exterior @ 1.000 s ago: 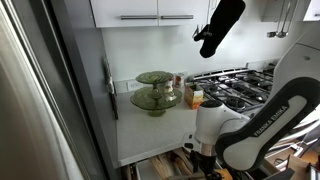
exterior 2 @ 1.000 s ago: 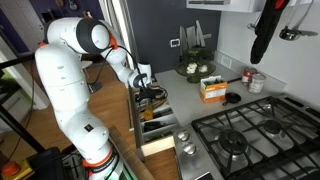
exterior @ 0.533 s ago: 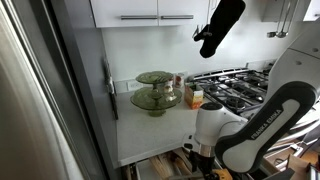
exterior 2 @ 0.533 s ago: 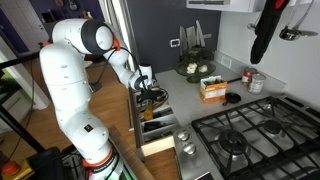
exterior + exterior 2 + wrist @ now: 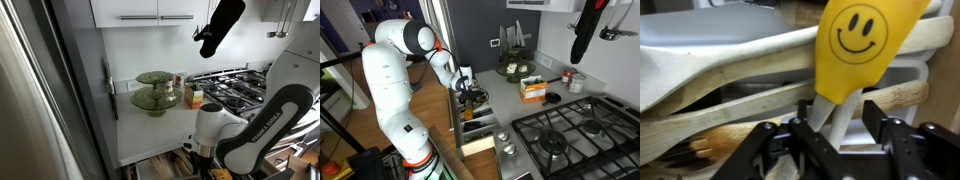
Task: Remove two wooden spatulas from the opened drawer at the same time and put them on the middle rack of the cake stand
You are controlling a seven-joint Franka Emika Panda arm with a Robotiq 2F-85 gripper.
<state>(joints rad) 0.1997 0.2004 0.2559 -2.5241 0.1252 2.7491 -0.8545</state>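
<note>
Several wooden spatulas (image 5: 730,75) lie stacked in the opened drawer (image 5: 477,128), filling the wrist view. A yellow spatula with a smiley face (image 5: 855,45) lies on top of them, and its pale handle runs down between my fingers. My gripper (image 5: 840,125) is open, low in the drawer, with a finger on each side of that handle. In both exterior views the gripper (image 5: 470,100) (image 5: 203,152) reaches down into the drawer. The green glass tiered cake stand (image 5: 155,92) (image 5: 516,68) stands on the counter by the back wall.
A gas hob (image 5: 565,135) lies beside the drawer. A small orange and white box (image 5: 531,90) and a tin (image 5: 576,81) stand on the counter. A black oven glove (image 5: 220,25) hangs above. The counter edge (image 5: 150,152) lies just above the drawer.
The arm's upper links have shifted slightly. The gripper stays in the drawer at nearly the same spot.
</note>
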